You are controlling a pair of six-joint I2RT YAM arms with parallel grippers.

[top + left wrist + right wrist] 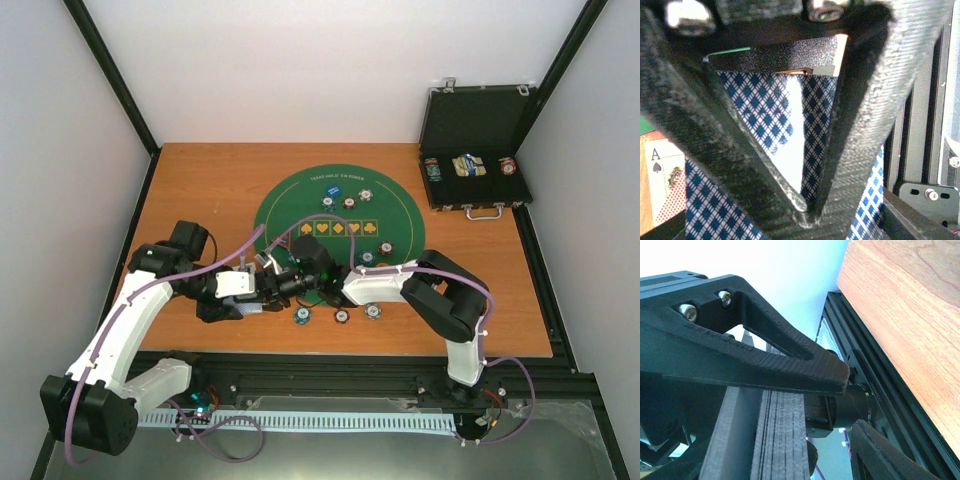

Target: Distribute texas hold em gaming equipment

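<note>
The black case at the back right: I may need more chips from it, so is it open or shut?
Open: the case has its lid standing upright, and chips and a card deck show inside its base.

open black case (476, 118) (far right), green mat (285, 205), wooden table (200, 180)

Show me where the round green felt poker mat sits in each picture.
Top external: round green felt poker mat, centre of the table.
Left wrist: a green sliver of it at the left edge.
Right wrist: not in it.
Shared landmark: black metal rail along the table's near edge.
</note>
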